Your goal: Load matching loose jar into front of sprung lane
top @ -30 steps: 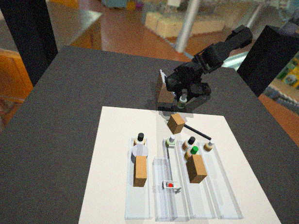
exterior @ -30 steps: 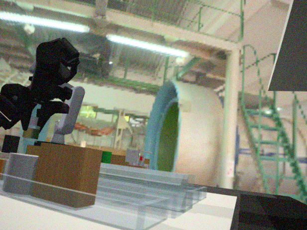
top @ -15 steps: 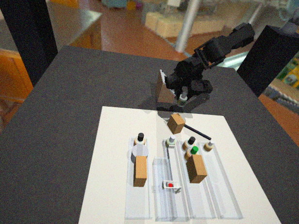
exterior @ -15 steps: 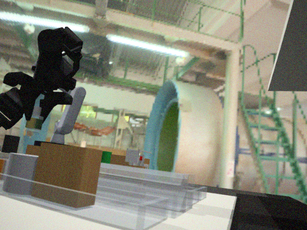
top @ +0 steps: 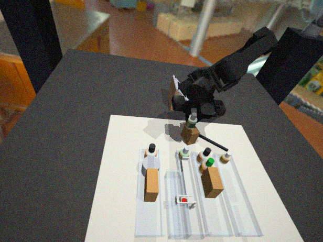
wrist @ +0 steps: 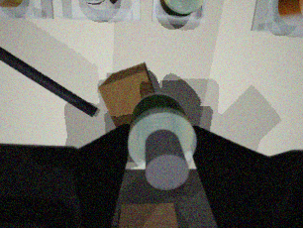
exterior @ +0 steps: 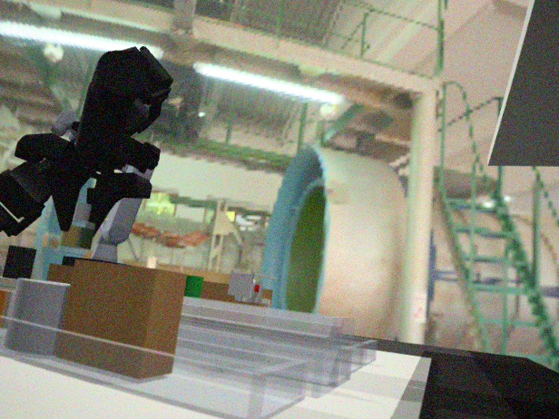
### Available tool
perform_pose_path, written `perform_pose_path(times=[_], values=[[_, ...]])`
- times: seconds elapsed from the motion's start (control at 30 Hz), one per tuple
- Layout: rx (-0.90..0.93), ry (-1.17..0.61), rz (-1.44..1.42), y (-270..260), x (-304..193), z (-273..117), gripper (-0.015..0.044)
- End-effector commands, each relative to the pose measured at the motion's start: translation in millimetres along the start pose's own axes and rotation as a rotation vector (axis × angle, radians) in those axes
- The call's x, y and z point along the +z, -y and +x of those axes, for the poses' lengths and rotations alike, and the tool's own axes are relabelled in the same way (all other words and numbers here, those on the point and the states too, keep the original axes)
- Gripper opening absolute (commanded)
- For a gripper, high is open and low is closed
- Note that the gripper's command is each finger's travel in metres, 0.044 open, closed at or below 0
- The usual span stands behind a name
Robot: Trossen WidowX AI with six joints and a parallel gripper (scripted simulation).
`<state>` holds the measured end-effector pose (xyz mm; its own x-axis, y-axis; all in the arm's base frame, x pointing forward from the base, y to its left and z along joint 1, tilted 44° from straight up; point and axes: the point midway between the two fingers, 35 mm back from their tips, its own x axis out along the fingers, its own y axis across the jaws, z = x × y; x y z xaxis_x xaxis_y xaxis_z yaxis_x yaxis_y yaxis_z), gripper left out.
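Observation:
My gripper (top: 192,118) (exterior: 79,223) (wrist: 159,132) is shut on a green jar (top: 191,123) (exterior: 77,238) (wrist: 160,145) with a pale shoulder and grey cap. The jar is upright and off the mat, in front of the lanes. A matching jar (top: 184,154) (wrist: 182,5) stands at the front end of the sprung lane, near the low front stop. The pale pusher plate (top: 185,158) is well behind it. A red mark (top: 184,200) (exterior: 257,288) shows on the fitting there. The held jar's lower part is partly hidden in the wrist view.
A brown block (top: 190,135) (wrist: 128,94) and a black rod (top: 213,142) (wrist: 50,81) lie near the held jar. Neighbouring lanes hold black-capped jars (top: 151,152) (top: 203,157), a green-capped jar (top: 210,162), a white-capped jar (top: 225,158), a grey cylinder (top: 151,164) and tall brown blocks (top: 152,180) (top: 212,182).

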<state>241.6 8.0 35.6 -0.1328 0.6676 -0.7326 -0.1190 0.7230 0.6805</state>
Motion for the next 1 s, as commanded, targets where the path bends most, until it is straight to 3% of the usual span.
perform_pose_path(times=[0.0,0.3,0.97], values=[[0.003,0.004,0.002,6.7,18.8,8.6,0.0],[0.008,0.004,0.004,20.1,53.2,31.4,0.0],[0.009,0.005,0.004,19.8,55.2,56.5,0.0]])
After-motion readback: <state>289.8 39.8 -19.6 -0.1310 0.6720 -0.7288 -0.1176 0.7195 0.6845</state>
